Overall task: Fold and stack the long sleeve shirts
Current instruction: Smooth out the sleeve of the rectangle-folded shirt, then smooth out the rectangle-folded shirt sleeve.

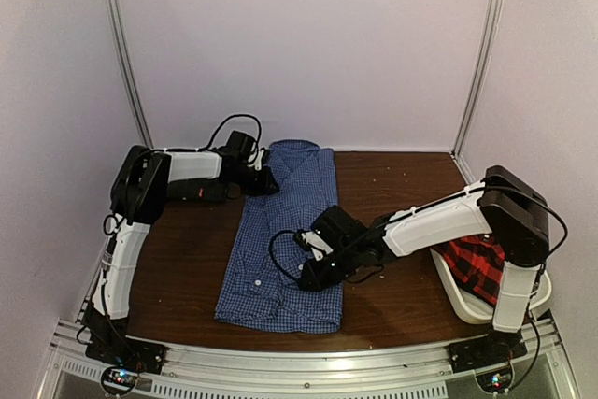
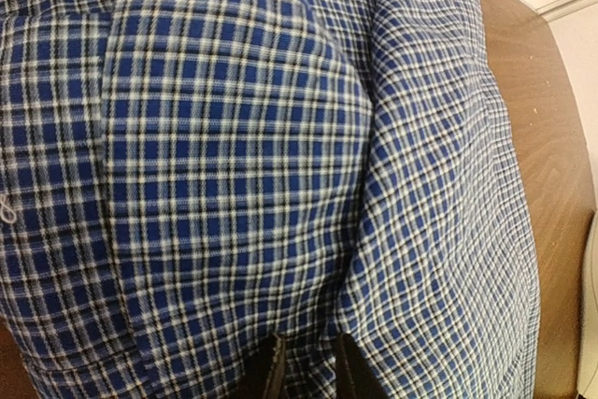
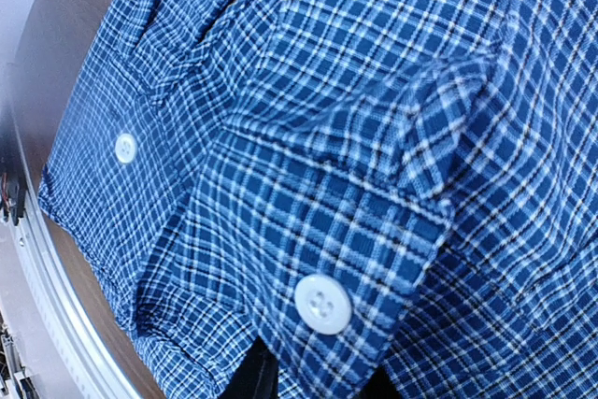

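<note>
A blue fine-check long sleeve shirt (image 1: 280,240) lies lengthwise down the middle of the brown table, collar at the far end. My left gripper (image 1: 264,179) sits at its far left edge, and in the left wrist view its dark fingertips (image 2: 271,369) rest slightly apart against the blue cloth (image 2: 234,137). My right gripper (image 1: 313,273) rests on the shirt's right side near the hem. The right wrist view shows a buttoned cuff (image 3: 355,231) caught between its fingers (image 3: 252,382). A red-and-black plaid shirt (image 1: 476,263) lies in the white tub.
The white tub (image 1: 453,294) stands at the table's right front corner, under the right arm's elbow. Bare brown table (image 1: 402,193) shows on either side of the blue shirt. A metal rail (image 1: 308,362) runs along the near edge.
</note>
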`<state>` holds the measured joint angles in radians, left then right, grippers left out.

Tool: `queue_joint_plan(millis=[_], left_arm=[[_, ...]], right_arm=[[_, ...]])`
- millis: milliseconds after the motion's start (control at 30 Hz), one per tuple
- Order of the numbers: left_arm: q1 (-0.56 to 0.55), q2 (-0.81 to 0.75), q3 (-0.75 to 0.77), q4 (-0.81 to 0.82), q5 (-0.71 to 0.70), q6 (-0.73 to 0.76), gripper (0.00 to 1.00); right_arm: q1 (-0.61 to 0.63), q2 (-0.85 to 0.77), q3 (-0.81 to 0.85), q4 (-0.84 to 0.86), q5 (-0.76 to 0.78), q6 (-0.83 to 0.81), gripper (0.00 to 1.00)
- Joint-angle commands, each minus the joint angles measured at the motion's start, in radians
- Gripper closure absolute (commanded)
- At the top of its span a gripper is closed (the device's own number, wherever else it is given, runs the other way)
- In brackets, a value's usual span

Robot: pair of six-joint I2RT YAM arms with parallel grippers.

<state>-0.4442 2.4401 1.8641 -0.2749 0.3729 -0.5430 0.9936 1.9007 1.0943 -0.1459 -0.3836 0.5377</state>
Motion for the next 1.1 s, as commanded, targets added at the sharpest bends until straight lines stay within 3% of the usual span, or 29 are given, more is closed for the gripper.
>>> queue_joint_plan(millis=[0, 267, 533, 833, 1067], left_arm=[[0.010, -0.040, 0.036, -0.061, -0.029, 0.031, 0.78], [0.009, -0.184, 0.014, -0.081, -0.011, 0.052, 0.71], [0.009, -0.374, -0.181, -0.078, -0.043, 0.041, 0.71], [0.010, -0.576, -0.582, 0.007, -0.086, -0.020, 0.71], [0.010, -0.706, -0.825, 0.048, -0.079, -0.037, 0.71]], right_arm=[[0.008, 0.005, 0.036, -0.089, 0.085, -0.028, 0.76], [0.016, -0.123, 0.055, -0.130, 0.084, -0.037, 0.64], [0.010, -0.141, 0.173, -0.184, 0.154, -0.068, 0.61], [-0.024, 0.070, 0.313, -0.177, 0.186, -0.071, 0.73], [-0.004, 0.101, 0.229, -0.163, 0.192, -0.053, 0.77]])
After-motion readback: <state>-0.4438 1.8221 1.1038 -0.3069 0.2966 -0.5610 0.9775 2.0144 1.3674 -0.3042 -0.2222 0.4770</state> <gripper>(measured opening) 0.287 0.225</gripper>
